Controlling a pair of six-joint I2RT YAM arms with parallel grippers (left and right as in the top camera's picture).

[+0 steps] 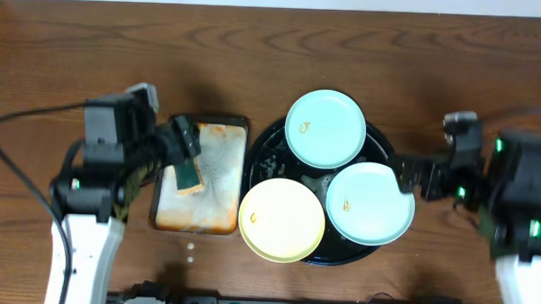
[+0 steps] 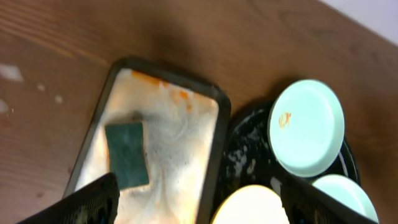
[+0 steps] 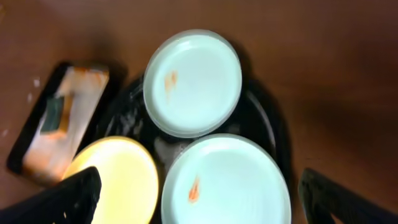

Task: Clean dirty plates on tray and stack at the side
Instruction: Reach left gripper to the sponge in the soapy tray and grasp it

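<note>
The left jaws are wide apart and hold nothing. Well below them the green sponge [image 2: 127, 154] lies flat on the small tray [image 2: 180, 134], which is wet, foamy and stained orange. The right jaws are wide apart too, with nothing in them. They hang well above the rim of the near mint plate [image 1: 370, 202], and do not touch it. Past that plate are the far mint plate [image 1: 325, 129] and the yellow plate [image 1: 282, 220], which sits between the two pairs of jaws. All three lie on the big black tray [image 1: 268, 156], and each has a small orange smear, so I think the job is only at its first step. No plate looks clean and none is stacked at the side. Next, I think the left jaws must go down and pinch the sponge by its sides. The right jaws must take a plate by its rim. The sponge lies flat near the small tray's raised wall, which may get in the way. The plates sit packed close together, so moving one could bump the others. A few white crumbs [image 1: 190, 250] lie on the wooden surface [image 1: 76, 46] near the small tray.
</note>
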